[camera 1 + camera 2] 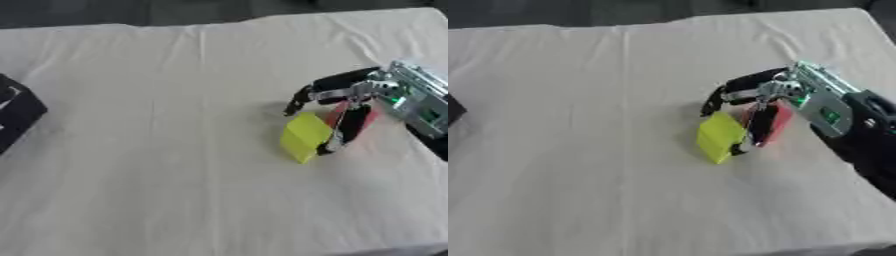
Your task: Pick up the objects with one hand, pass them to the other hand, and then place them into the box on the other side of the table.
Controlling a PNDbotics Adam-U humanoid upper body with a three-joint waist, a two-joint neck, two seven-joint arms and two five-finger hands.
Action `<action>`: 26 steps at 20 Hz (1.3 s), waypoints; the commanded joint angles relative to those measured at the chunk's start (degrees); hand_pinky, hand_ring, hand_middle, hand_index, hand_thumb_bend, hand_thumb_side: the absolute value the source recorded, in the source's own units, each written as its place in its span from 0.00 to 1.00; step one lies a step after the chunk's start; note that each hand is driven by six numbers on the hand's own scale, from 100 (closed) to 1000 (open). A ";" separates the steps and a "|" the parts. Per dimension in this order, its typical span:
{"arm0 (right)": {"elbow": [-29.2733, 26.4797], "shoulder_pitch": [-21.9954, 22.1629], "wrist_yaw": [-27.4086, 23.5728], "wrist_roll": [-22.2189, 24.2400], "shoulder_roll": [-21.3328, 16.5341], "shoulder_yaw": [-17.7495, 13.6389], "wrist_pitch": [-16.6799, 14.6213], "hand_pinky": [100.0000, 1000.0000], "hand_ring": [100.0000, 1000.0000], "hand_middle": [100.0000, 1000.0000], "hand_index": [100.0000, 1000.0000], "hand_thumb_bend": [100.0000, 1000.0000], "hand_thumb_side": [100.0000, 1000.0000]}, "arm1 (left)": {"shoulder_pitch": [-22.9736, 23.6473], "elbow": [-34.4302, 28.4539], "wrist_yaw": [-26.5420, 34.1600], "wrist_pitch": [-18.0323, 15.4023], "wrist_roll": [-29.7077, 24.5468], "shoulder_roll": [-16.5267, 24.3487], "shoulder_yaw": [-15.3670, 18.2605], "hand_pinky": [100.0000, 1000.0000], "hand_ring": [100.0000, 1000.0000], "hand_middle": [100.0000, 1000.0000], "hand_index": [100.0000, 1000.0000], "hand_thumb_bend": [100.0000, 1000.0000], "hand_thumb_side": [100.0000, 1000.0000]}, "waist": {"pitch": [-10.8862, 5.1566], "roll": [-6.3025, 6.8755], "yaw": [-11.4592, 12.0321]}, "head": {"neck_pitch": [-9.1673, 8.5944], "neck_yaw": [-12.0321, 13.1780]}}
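Observation:
A yellow block (305,136) stands tilted on the cloth-covered table at the right. My right hand (350,97) comes in from the right edge and curls round it. The black fingers arch over the block's upper left corner, and the thumb (343,132) presses against its right side. A red object (779,122) lies just behind the thumb, mostly hidden by the hand. I cannot tell whether the block still touches the table. My left hand shows in no view.
A dark box-like thing (16,114) sits at the table's left edge, cut off by the frame. The cream tablecloth (175,150) covers the whole table, whose far edge meets a dark floor.

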 commanded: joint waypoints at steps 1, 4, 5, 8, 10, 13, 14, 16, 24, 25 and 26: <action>0.19 -0.70 0.51 -0.24 -0.77 -0.73 -0.33 0.92 0.87 0.78 0.84 0.42 0.05 | -0.53 -1.20 -0.24 0.00 0.04 1.08 0.36 0.81 0.93 0.89 0.73 0.00 0.83 | -0.90 0.08 0.11 | -0.48 0.10; 0.44 -0.57 0.87 -1.05 -0.72 -0.98 -0.07 0.92 0.86 0.74 0.82 0.38 0.02 | -0.50 -1.22 -0.23 -0.01 0.11 1.11 0.41 0.81 0.93 0.89 0.73 0.00 0.83 | -0.89 0.13 0.09 | -0.48 0.12; 0.51 -0.56 0.96 -1.41 -0.71 -1.04 0.13 0.92 0.86 0.74 0.81 0.38 0.01 | -0.48 -1.23 -0.22 0.00 0.14 1.10 0.40 0.81 0.93 0.89 0.73 0.00 0.83 | -0.89 0.14 0.06 | -0.45 0.12; 0.79 -0.37 1.09 -2.55 -0.65 -1.15 0.82 0.91 0.85 0.72 0.80 0.36 0.00 | -0.43 -1.22 -0.24 0.03 0.15 1.06 0.37 0.81 0.93 0.89 0.73 0.00 0.83 | -0.89 0.14 0.02 | -0.40 0.14; 0.89 -0.04 1.19 -3.73 -0.71 -1.34 1.31 0.91 0.84 0.71 0.78 0.36 0.00 | -0.33 -1.21 -0.28 0.01 0.16 1.06 0.38 0.81 0.93 0.89 0.73 0.00 0.83 | -0.89 0.13 0.02 | -0.26 0.16; 0.99 0.63 1.32 -6.06 -0.92 -1.57 2.17 0.90 0.82 0.69 0.77 0.33 0.00 | -0.16 -1.18 -0.34 -0.01 0.17 1.08 0.42 0.81 0.93 0.89 0.73 0.00 0.83 | -0.88 0.10 0.06 | -0.12 0.17; 0.99 0.78 1.37 -6.92 -1.00 -1.64 2.46 0.90 0.82 0.67 0.75 0.32 0.00 | -0.12 -1.17 -0.35 -0.01 0.18 1.09 0.43 0.81 0.93 0.89 0.73 0.00 0.83 | -0.88 0.09 0.06 | -0.09 0.17; 0.80 1.02 1.50 -8.87 -1.21 -1.77 2.99 0.89 0.81 0.65 0.73 0.31 0.00 | -0.10 -1.17 -0.37 -0.01 0.20 1.13 0.46 0.81 0.93 0.89 0.73 0.00 0.83 | -0.90 0.07 0.05 | -0.10 0.21; -2.76 1.50 0.57 -14.54 -3.53 -2.48 5.02 0.88 0.77 0.58 0.64 0.29 0.00 | -0.09 -1.20 -0.53 0.05 0.10 1.47 0.37 0.82 0.93 0.89 0.73 0.00 0.83 | -1.23 -0.23 -0.07 | -0.50 0.57; -3.06 1.54 0.37 -14.67 -3.81 -2.51 5.24 0.88 0.77 0.58 0.64 0.30 0.00 | -0.08 -1.20 -0.54 0.06 0.08 1.52 0.35 0.82 0.93 0.89 0.73 0.00 0.83 | -1.28 -0.28 -0.05 | -0.53 0.62; -3.30 1.56 0.20 -14.73 -4.07 -2.54 5.43 0.88 0.77 0.58 0.64 0.30 0.00 | -0.08 -1.20 -0.55 0.07 0.06 1.58 0.33 0.82 0.93 0.89 0.73 0.00 0.83 | -1.32 -0.32 -0.05 | -0.56 0.67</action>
